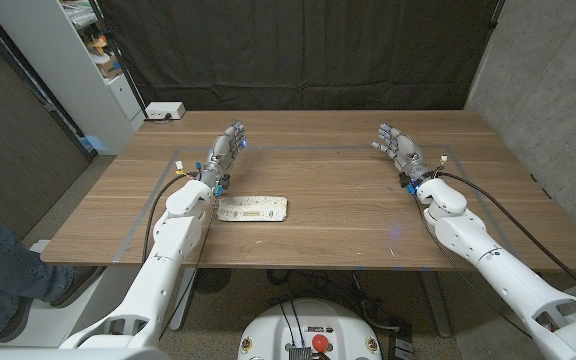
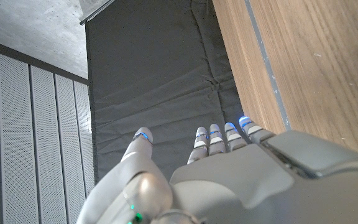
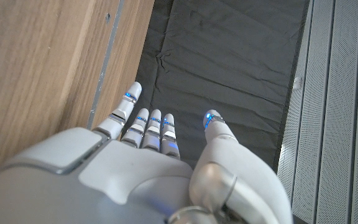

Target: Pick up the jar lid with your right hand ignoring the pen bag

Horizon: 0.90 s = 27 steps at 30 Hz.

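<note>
A flat cream pen bag (image 1: 253, 209) lies on the wooden table (image 1: 338, 215), left of the middle and close to my left forearm. My left hand (image 1: 224, 153) stands just behind it, fingers stretched out and apart, holding nothing. Over on the right side my right hand (image 1: 398, 148) is also spread and holds nothing, far from the pen bag. In the left wrist view my left hand (image 2: 229, 174) reaches along the table (image 2: 303, 62) toward the black curtain. The right wrist view shows my right hand (image 3: 135, 168) beside the table (image 3: 36, 62) in the same way.
A small white box (image 1: 165, 111) sits at the table's far left corner. Blue tape lines (image 1: 298, 147) mark a rectangle on the tabletop. A black curtain (image 1: 298, 50) hangs behind. A person's leg in jeans (image 1: 3, 270) shows at the left edge.
</note>
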Tool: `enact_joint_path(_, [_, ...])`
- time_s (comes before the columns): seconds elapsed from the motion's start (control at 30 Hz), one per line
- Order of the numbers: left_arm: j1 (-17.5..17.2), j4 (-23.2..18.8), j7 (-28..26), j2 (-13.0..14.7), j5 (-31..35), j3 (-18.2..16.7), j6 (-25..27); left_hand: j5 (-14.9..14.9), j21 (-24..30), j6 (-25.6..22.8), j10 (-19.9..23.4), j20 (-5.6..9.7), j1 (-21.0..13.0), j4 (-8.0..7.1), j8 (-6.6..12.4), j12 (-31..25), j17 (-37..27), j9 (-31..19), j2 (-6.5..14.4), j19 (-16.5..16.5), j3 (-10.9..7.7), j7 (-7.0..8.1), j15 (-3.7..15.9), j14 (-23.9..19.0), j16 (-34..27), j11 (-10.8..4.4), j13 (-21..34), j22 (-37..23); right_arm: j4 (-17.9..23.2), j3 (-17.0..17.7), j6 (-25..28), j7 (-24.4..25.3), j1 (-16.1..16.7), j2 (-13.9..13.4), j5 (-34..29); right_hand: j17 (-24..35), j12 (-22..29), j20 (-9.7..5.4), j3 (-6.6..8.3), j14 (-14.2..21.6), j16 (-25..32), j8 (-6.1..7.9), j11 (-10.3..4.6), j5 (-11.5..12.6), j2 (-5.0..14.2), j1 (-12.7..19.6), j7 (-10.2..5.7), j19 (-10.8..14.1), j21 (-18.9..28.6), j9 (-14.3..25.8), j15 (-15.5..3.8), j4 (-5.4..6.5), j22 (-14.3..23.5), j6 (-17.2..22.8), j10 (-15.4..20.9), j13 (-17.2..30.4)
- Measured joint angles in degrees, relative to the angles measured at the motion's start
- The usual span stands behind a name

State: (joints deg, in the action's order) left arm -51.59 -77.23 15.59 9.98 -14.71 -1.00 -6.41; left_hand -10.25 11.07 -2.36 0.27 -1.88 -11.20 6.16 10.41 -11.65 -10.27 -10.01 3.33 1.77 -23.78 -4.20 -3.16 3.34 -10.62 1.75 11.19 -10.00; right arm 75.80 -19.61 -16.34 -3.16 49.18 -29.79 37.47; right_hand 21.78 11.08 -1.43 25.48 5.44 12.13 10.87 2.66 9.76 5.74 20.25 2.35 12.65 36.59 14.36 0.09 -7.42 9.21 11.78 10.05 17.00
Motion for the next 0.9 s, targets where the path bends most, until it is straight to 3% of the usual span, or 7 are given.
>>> enact_joint_path(0.9, [-0.07,-1.60,2.70,-1.67,3.14,-2.76,2.71,0.00,0.00,0.00,0.00,-0.39,0.00,0.00,0.00,0.00,0.01,0.01,0.00,0.40,0.00,0.00,0.00,0.01,0.00,0.00,0.01,0.01,7.30,2.53,-1.67,3.12,6.10,-3.51,-2.31,-0.80,0.00,0.32,-0.42,0.20,0.00,0.00,-0.30,0.00,0.53,0.53,0.00,0.30,-1.01,-0.53,0.21,-0.07,-0.01,-0.01,0.30,-0.79])
